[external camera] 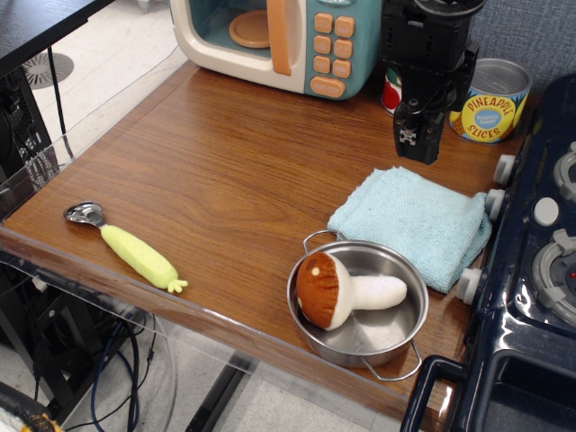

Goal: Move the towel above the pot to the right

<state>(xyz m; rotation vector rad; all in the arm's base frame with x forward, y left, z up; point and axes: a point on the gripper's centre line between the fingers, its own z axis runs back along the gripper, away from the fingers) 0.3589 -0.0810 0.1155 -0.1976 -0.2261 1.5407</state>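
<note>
The light teal towel lies flat on the wooden table, just behind and to the right of the steel pot. The pot holds a plush mushroom. My black gripper hangs in the air behind the towel's far edge, clear of it, with nothing in it. Its fingers point down; from this angle I cannot tell whether they are open or shut.
A toy microwave stands at the back. A pineapple can and a tomato can, partly hidden by the arm, sit at the back right. A toy stove borders the right side. A yellow-handled scoop lies front left.
</note>
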